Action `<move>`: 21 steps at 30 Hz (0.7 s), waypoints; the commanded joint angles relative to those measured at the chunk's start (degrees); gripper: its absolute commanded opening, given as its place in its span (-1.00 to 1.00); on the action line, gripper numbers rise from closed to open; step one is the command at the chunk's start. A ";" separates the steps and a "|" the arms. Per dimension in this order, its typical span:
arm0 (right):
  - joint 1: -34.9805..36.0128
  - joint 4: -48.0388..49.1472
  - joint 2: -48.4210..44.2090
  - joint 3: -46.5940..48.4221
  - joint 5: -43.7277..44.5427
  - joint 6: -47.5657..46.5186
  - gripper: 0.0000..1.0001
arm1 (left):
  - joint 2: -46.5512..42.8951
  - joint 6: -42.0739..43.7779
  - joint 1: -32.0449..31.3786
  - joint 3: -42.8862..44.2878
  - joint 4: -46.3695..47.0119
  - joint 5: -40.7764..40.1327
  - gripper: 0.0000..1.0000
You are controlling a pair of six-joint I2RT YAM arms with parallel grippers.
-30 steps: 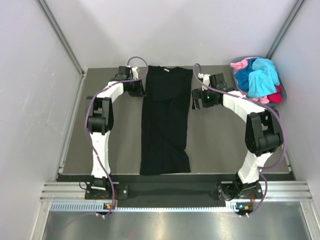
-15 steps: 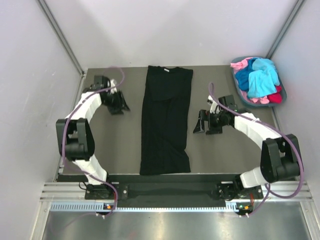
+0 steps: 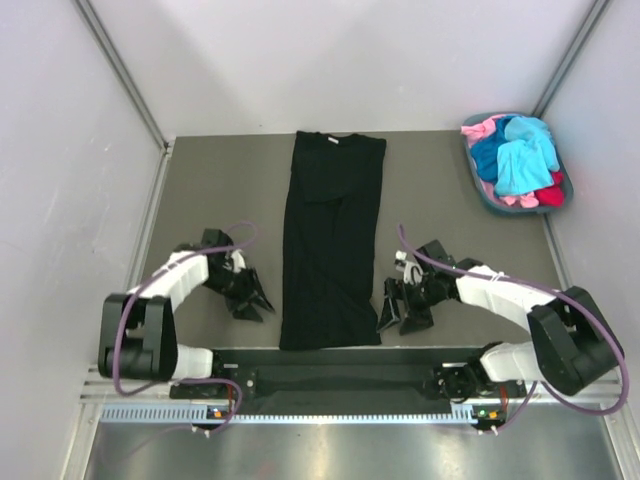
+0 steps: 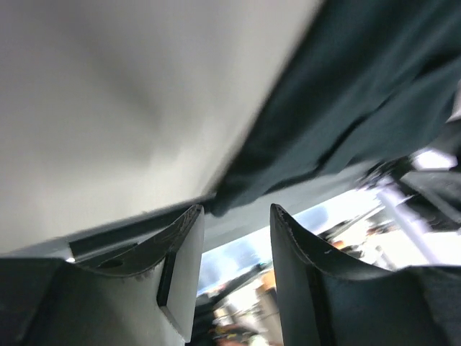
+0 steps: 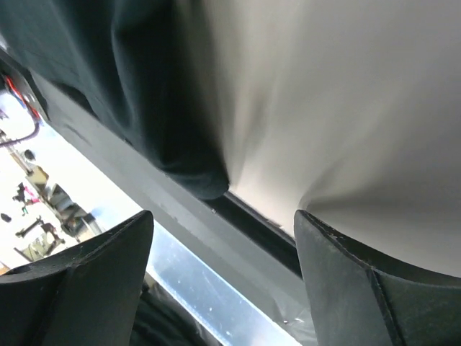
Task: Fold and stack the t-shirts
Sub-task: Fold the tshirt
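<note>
We have the black t-shirt (image 3: 332,240) lying as a long narrow strip down the centre of the frame, collar at the top and hem at the bottom. The hem sits right at the table's (image 3: 220,190) near edge.

The left gripper (image 3: 250,300) sits low, just left of the hem, its jaws parted and empty. The right gripper (image 3: 392,312) sits just right of the hem, spread wide and also empty.

We think the main risk is at the hem corners:
- **Single layer:** the cloth is doubled there, so a pinch that takes only the top layer would let the lengthwise fold fall open when lifted.
- **Table edge:** both wrist views show the corner resting against the dark lip of the table edge. A finger driven low could catch that lip, or push the cloth into a bunch.
- **Uneven grasps:** these would drag the strip askew.

At the upper right of the frame, well apart from the grippers, the grey-blue basket (image 3: 481,192) holds the other t-shirts (image 3: 520,155), turquoise, blue, pink and red, not yet folded. Between either gripper and the hem we see only bare table.
</note>
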 commanded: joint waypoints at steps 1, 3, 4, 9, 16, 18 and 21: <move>3.90 4.28 -3.08 -1.00 -0.71 4.52 0.57 | -6.55 -2.59 -8.00 -3.56 1.81 2.78 -0.07; 5.49 6.65 -2.47 -1.70 0.52 5.75 0.55 | -8.50 -3.55 -11.10 -5.23 3.48 2.43 -0.07; 5.67 7.45 -1.95 -1.79 1.05 6.10 0.55 | -8.68 -3.64 -12.42 -5.76 3.83 2.42 -0.07; 5.93 12.37 1.92 -1.71 2.54 7.60 0.47 | -7.28 -3.82 -13.22 -6.56 4.36 0.76 -0.05; 7.95 15.01 3.07 -2.32 3.07 8.21 0.40 | -4.55 -6.90 -13.66 -9.10 10.33 1.72 -0.05; 8.92 14.84 3.33 -2.32 3.69 8.39 0.38 | -4.46 -6.63 -14.45 -9.55 10.17 0.76 -0.05; 9.62 14.75 3.68 -1.79 4.57 8.48 0.37 | -3.68 -7.07 -15.33 -9.63 10.16 0.14 -0.03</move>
